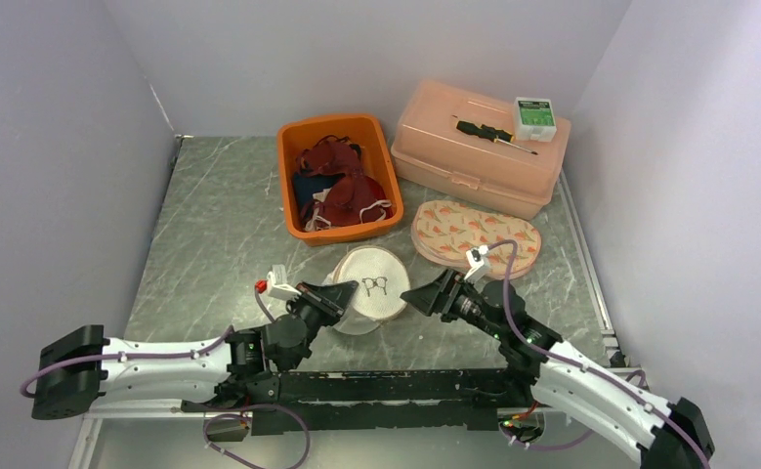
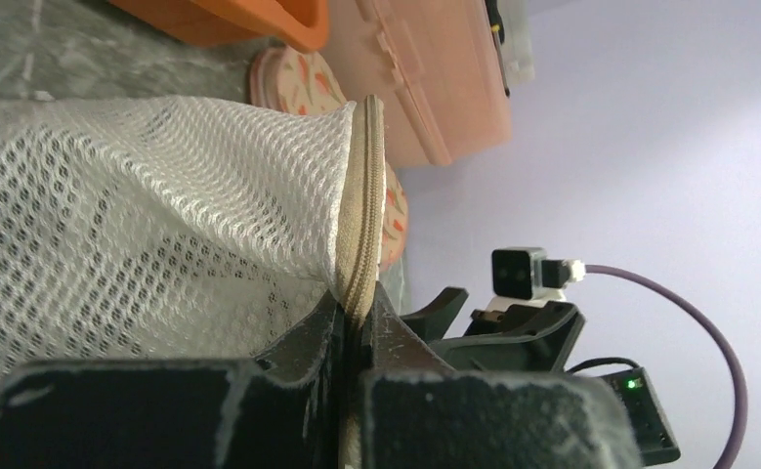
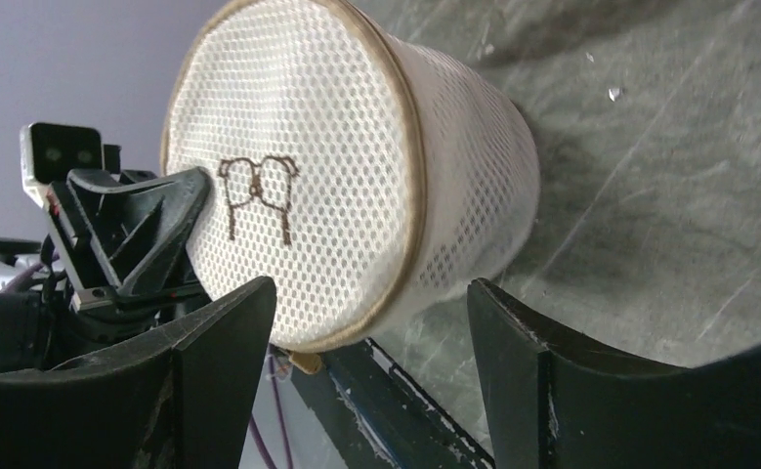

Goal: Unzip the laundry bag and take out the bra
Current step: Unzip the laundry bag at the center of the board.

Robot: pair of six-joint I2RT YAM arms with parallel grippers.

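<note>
Nearest the camera, both arms reached forward from their bases and met low over the middle of the table (image 1: 210,225). The left arm lay stretched out and low. Its left gripper (image 1: 339,291) was closed on the laundry bag (image 1: 371,283), the jaws nipped tight on the beige zipper band (image 2: 361,195) at the bag's rim. The right arm came in from the other side with its wrist angled down. The right gripper (image 1: 415,295) stood just beside the bag with its jaws wide apart and gripping nothing; whether a fingertip brushed the mesh could not be told.

The bag sat between the two grippers, tilted so its round face turned up and toward the right arm. It was a small drum of white honeycomb mesh, edged in beige, with a little brown bra outline (image 3: 257,191) stitched on the face. The zipper looked closed where the left jaws held it, and its contents did not show through the mesh.

Beyond the bag lay a patterned pouch (image 1: 479,233). An orange bin (image 1: 310,133) of dark red garments stood at the back.
</note>
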